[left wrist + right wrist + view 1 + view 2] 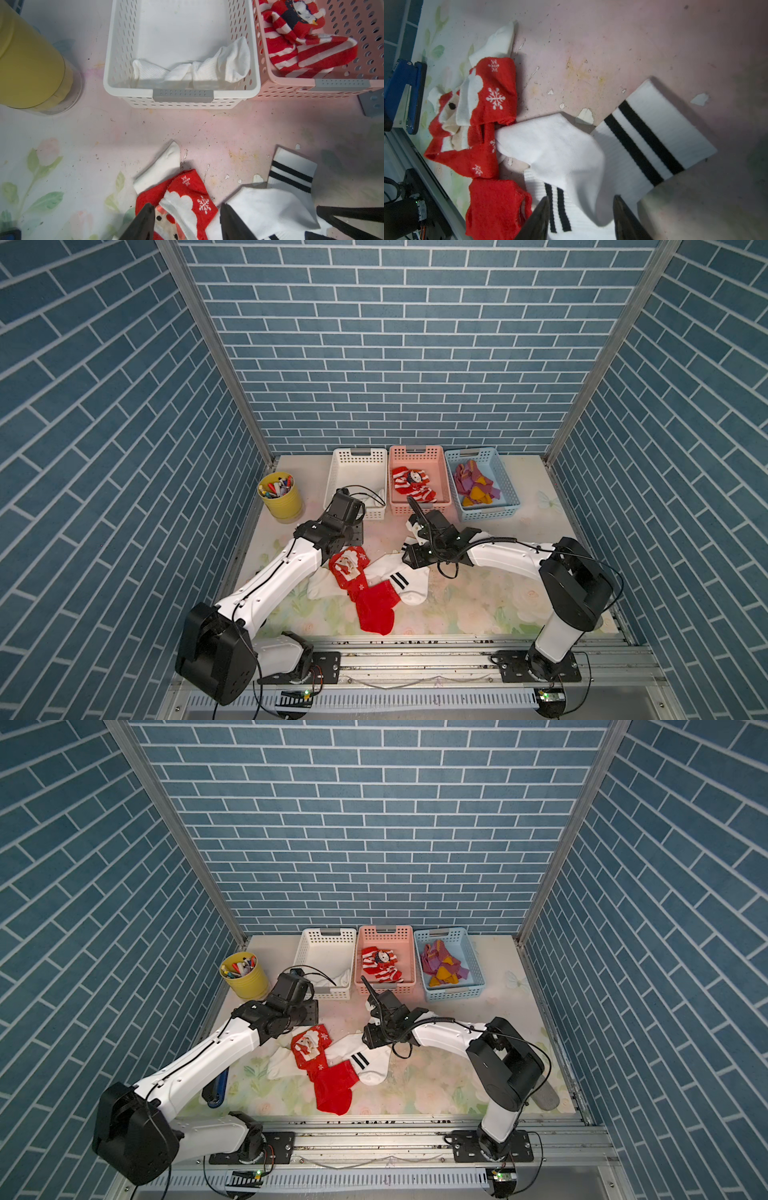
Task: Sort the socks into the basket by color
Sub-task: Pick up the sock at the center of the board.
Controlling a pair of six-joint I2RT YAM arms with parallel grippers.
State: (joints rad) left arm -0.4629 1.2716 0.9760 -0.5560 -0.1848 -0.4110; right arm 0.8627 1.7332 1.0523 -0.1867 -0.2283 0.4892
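Note:
A heap of socks lies mid-table: a red snowman sock [348,568], a plain red one [374,610], and white socks with black bands [401,583]. My left gripper [187,209] hangs open over the snowman sock [191,199], one finger on each side. My right gripper [581,200] is open astride a white banded sock [560,149]; a second banded cuff [654,128] lies beside it. At the back, the white basket [338,472] holds a white sock [376,499], the pink basket [442,472] red-white striped socks [411,483], and the blue basket [509,489] mauve-mustard socks [473,485].
A yellow cup of pens [280,495] stands at the back left beside the white basket. A flat grey oval pad [546,1096] lies at the front right behind the right arm. A blue object [218,1088] sits under the left forearm. Tiled walls close three sides.

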